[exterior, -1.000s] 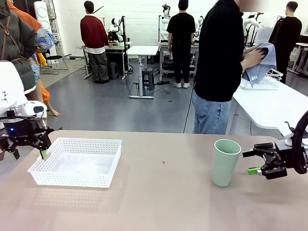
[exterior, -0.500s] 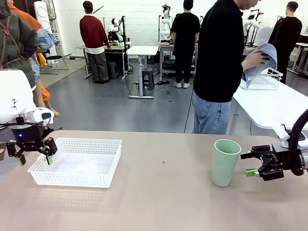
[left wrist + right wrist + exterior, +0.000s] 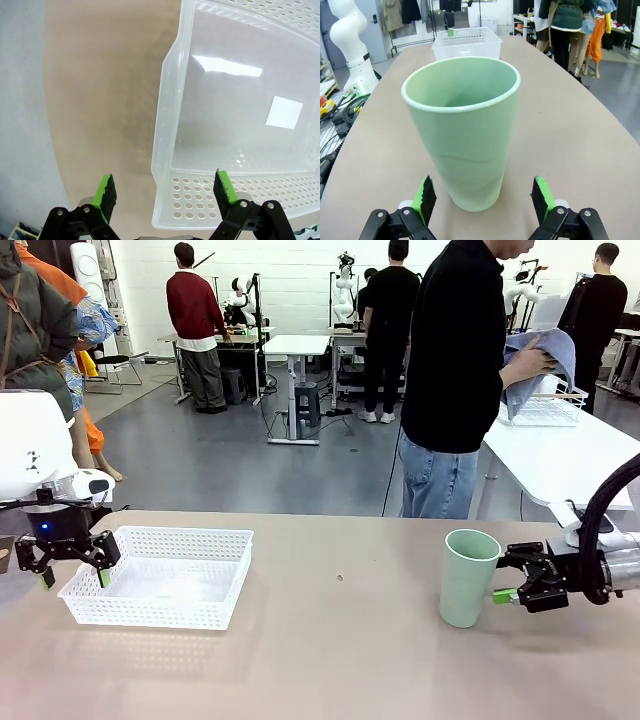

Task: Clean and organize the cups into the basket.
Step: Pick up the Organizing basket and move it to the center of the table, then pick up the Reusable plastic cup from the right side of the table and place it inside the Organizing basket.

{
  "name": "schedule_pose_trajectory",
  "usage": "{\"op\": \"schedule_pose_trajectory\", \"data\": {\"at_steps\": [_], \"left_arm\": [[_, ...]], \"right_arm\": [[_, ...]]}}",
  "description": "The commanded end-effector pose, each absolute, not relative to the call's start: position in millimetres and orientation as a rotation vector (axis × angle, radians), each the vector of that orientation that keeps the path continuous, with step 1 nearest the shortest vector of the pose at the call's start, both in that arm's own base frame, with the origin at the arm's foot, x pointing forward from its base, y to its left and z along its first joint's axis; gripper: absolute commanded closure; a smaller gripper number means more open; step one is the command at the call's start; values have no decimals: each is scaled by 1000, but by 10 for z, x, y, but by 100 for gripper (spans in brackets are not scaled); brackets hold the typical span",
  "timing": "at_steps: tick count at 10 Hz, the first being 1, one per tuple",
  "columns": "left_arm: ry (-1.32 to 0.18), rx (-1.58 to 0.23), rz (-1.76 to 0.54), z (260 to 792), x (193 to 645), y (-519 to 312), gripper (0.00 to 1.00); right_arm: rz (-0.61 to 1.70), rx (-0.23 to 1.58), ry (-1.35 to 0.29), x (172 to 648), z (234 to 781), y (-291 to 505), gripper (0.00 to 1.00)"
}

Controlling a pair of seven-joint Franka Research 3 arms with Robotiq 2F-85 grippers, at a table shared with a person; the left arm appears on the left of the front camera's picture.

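Observation:
One pale mint green cup (image 3: 468, 578) stands upright on the right part of the tan table; the right wrist view shows this cup (image 3: 465, 130) close up. My right gripper (image 3: 503, 577) is open just to its right, at the cup's lower half, with its jaws still short of the cup (image 3: 482, 197) and not touching it. The white perforated basket (image 3: 155, 575) lies at the left, with nothing inside. My left gripper (image 3: 75, 578) hangs open over the basket's near-left corner (image 3: 167, 100), one green pad (image 3: 223, 186) above the mesh wall and the other pad (image 3: 105, 192) outside it.
A person in black stands at the far side, turned to a white side table (image 3: 560, 455), rubbing something with a blue cloth (image 3: 540, 365) beside a white wire basket (image 3: 545, 412). Bare tabletop (image 3: 330, 640) lies between basket and cup.
My right gripper has slid left, closer to the mint cup's side. My left gripper has moved right and down over the basket's corner. Both stay open.

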State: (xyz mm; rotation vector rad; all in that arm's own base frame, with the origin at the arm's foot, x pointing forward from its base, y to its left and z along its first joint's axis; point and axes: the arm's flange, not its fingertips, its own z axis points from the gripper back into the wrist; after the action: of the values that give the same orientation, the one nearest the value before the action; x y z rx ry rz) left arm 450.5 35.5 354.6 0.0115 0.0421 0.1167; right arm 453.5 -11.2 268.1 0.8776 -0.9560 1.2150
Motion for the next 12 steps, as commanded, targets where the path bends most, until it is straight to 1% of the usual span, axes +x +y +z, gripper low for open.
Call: {"op": "schedule_pose_trajectory", "data": {"at_steps": [1, 10, 12], "left_arm": [[20, 35, 149, 3511, 4493, 304, 0], [23, 87, 161, 3406, 4491, 277, 0], [34, 77, 167, 3377, 4515, 267, 0]], "right_arm": [[1229, 869, -977, 4608, 2629, 37, 0], [1260, 971, -916, 4757, 2543, 534, 0], [1270, 995, -924, 4767, 2544, 578, 0]]}}
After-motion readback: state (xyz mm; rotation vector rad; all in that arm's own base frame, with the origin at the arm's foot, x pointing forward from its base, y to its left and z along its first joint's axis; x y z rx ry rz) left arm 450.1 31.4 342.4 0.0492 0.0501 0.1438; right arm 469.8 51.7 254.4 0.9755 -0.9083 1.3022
